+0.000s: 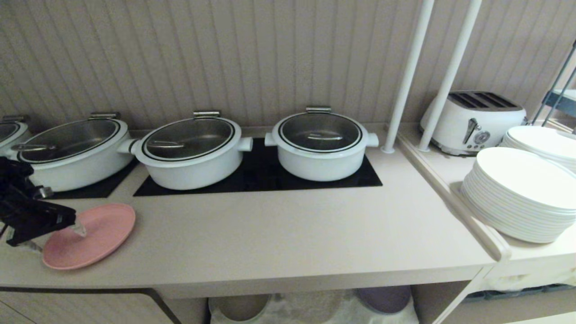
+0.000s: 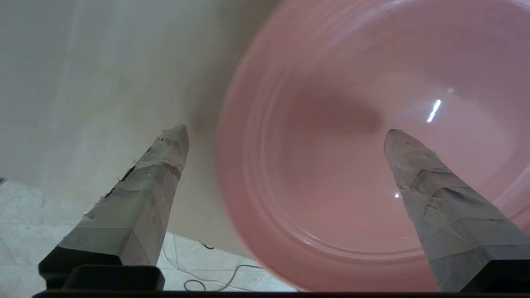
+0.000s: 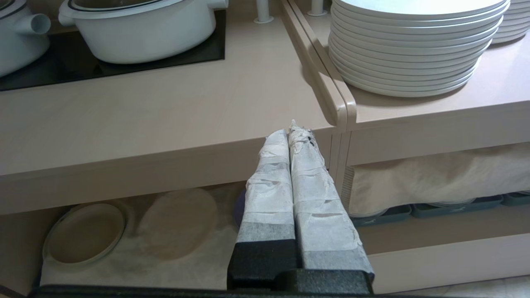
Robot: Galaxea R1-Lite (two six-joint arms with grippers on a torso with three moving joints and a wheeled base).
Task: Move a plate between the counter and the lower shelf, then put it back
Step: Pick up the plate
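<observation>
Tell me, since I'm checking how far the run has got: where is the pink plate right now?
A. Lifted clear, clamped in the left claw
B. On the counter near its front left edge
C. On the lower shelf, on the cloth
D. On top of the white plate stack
B: the plate lies flat on the counter, with the open left claw at its rim, one finger over it, not clamping it.

Counter (image 1: 279,234) front bare between plate (image 1: 96,234) at left and white plate stack (image 1: 522,193) at right. Three lidded pots (image 1: 320,146) block the back; left gripper (image 1: 54,236) spread at the plate's edge.
</observation>
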